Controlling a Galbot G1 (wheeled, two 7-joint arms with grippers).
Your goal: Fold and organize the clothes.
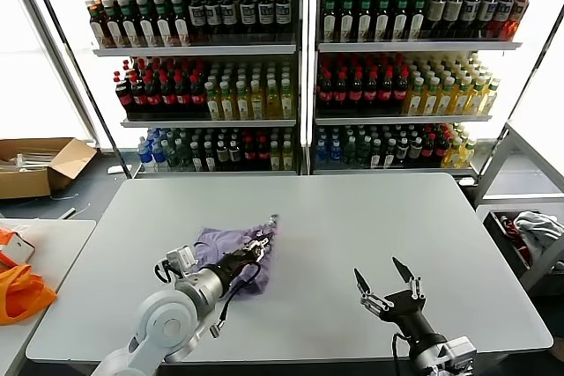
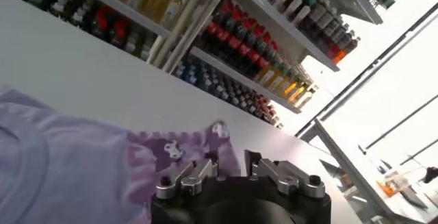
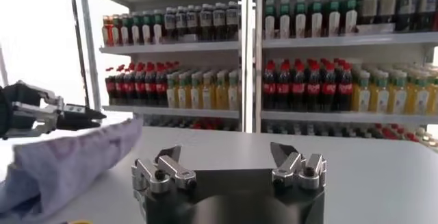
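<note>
Presently, the lavender T-shirt (image 1: 231, 248) is hanging from the left pincer above the grey tabletop (image 1: 370, 217), left of centre and toward the near edge, with dark purple print showing along its right-hand side. The left pincer (image 1: 262, 242) is being held over the garment's right portion, its arm reaching in from the near left edge; its fingers are slightly parted and opening. The right pincer (image 1: 387, 280) is being held spread wide and empty above the tabletop near the front right, well apart from the shirt. An orange bag (image 1: 19, 292) is resting on a side table (image 1: 48, 239) at the left. Shelves of bottles (image 1: 300, 68) are standing behind the tabletop.
</note>
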